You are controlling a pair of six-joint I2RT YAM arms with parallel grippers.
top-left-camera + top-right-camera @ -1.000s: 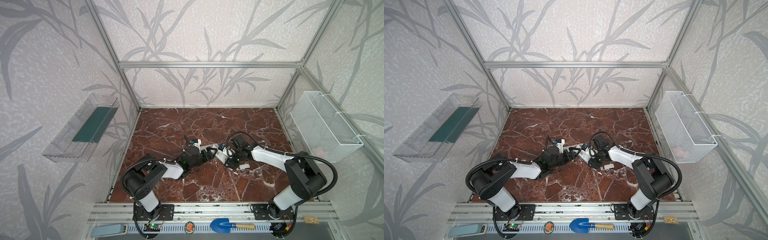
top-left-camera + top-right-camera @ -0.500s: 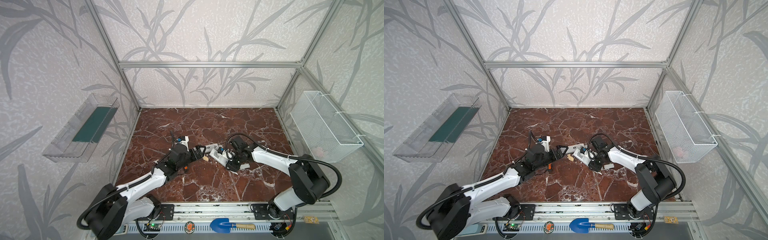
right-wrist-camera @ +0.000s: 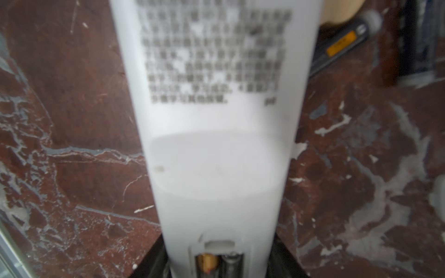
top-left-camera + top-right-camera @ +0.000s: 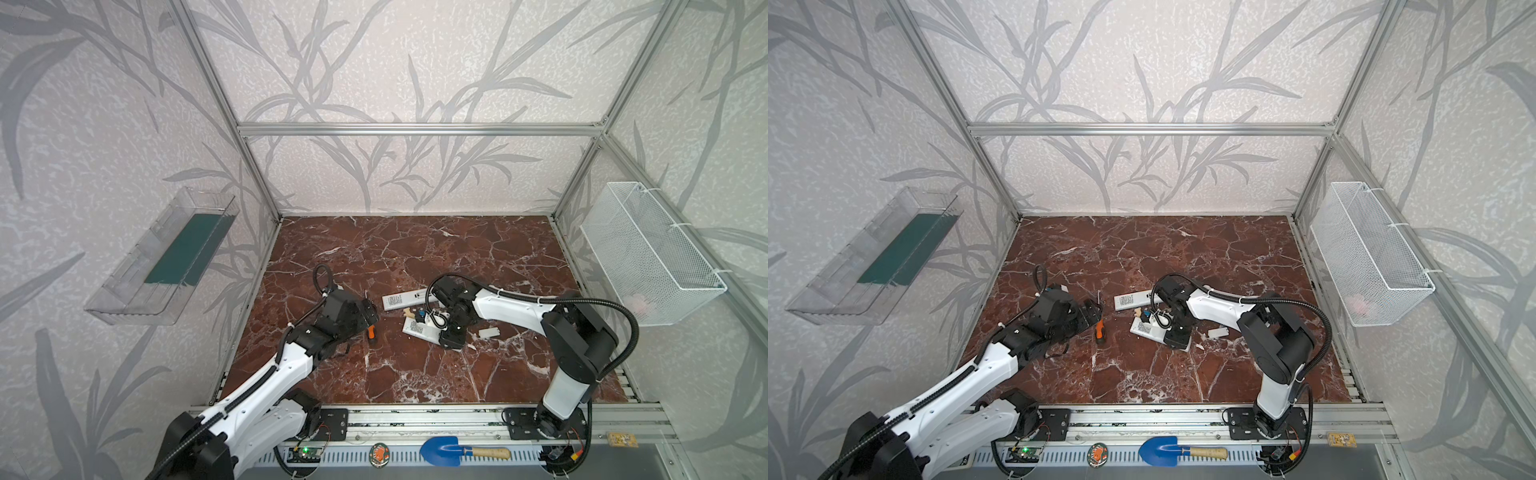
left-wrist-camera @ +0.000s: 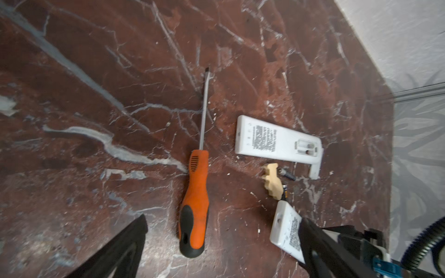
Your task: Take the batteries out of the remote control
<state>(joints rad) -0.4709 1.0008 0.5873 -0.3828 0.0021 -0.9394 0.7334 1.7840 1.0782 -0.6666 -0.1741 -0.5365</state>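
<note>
Red-brown marble is covering the worktop (image 4: 415, 374), and the right hand (image 4: 451, 337) is clamping a white remote (image 3: 212, 168) across its width near the battery end, its jaws partly closed against the remote's sides. That remote is lying face down with its printed label up. Its battery slot is standing open right by the hand, with two batteries (image 3: 218, 262) sitting inside, one gold-banded and one grey. A loose battery (image 3: 344, 41) is lying on the marble just beside the remote's far end, next to a small wooden piece (image 5: 272, 180). In the left wrist view a further dark cell (image 5: 287, 175) is showing beside that piece. A second remote (image 5: 277, 142) is lying face down nearby with its slot uncovered; whether anything is sitting in it I cannot tell. The left hand (image 5: 222, 219) is hanging spread wide and gripping nothing, with the handle of an orange-and-black screwdriver (image 5: 195, 192) lying flat between its fingers. A small white cover (image 4: 489, 332) is lying apart, to the right of the right hand.
</note>
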